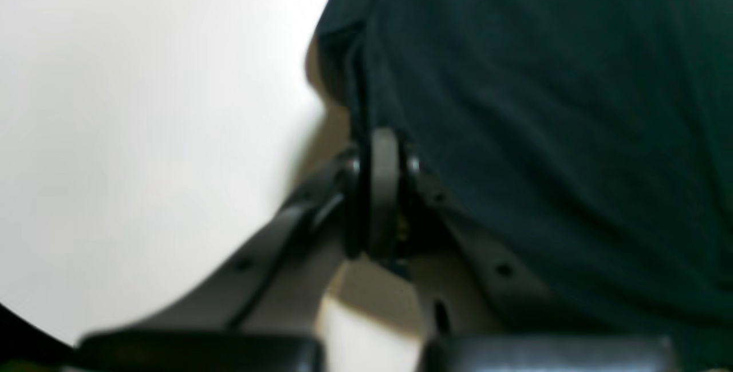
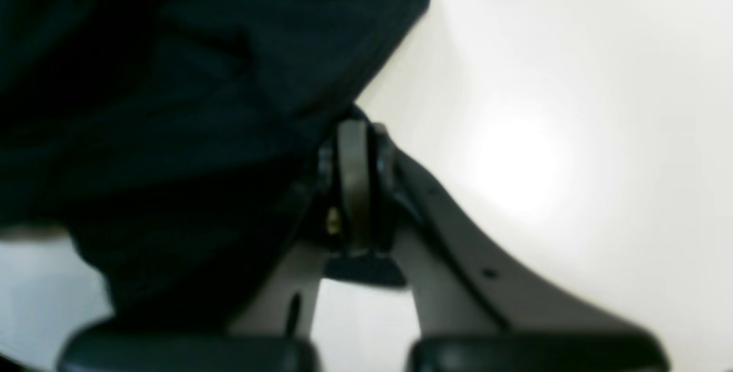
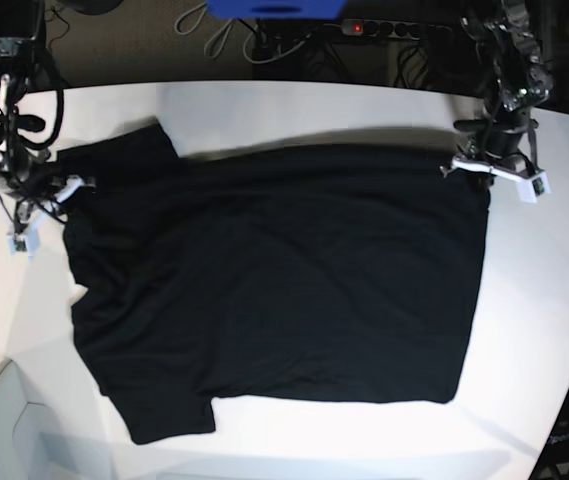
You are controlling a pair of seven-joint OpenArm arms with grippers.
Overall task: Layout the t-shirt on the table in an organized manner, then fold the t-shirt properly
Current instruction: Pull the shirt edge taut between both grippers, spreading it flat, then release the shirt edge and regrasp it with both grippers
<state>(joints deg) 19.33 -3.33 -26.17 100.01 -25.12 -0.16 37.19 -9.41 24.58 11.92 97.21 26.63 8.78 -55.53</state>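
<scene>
Left wrist: left tool pressed together, pinching an edge of the black t-shirt over the white surface. Right wrist: right tool likewise pinching t-shirt fabric. Base: t-shirt's far edge held up off the surface, the rest lying on it, tools at opposite edges.

Both arms reach down at opposite ends of the t-shirt. The left pincer is closed, pinching its edge; the right pincer is likewise closed on cloth at the other end.
</scene>
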